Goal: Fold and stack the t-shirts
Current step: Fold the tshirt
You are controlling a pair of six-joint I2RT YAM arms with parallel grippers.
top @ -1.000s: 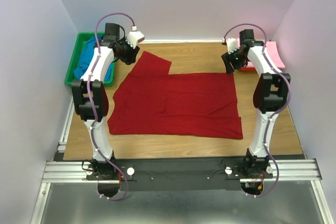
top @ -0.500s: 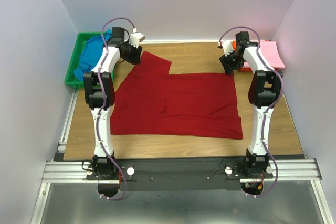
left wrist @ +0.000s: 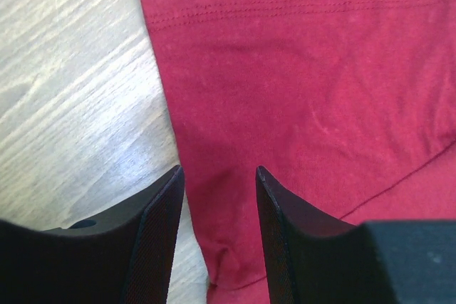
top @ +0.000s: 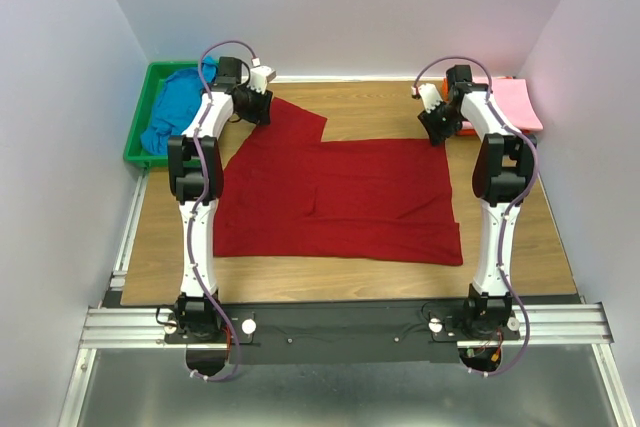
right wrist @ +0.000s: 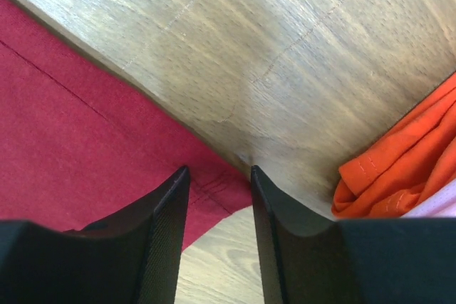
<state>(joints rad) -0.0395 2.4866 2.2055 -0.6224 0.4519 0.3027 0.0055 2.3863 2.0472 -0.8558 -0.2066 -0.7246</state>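
The dark red t-shirt (top: 335, 197) lies spread flat on the wooden table. My left gripper (top: 255, 107) is open at the shirt's far left corner. In the left wrist view (left wrist: 219, 176) its jaws straddle the edge of the red cloth (left wrist: 299, 83). My right gripper (top: 437, 127) is open at the shirt's far right corner. In the right wrist view (right wrist: 219, 172) the red corner (right wrist: 85, 140) lies between its jaws. The bright blue t-shirt (top: 172, 112) is bunched in the bin. The light pink t-shirt (top: 518, 102) lies at the back right.
The green plastic bin (top: 140, 127) stands at the back left on the table. An orange item (right wrist: 399, 169) lies under the pink t-shirt, close to my right gripper. Bare wood (top: 380, 107) shows behind the red shirt. Walls close in on both sides.
Both arms have moved lower. Both grippers have come down onto the red shirt's far corners. The shirt has not moved.
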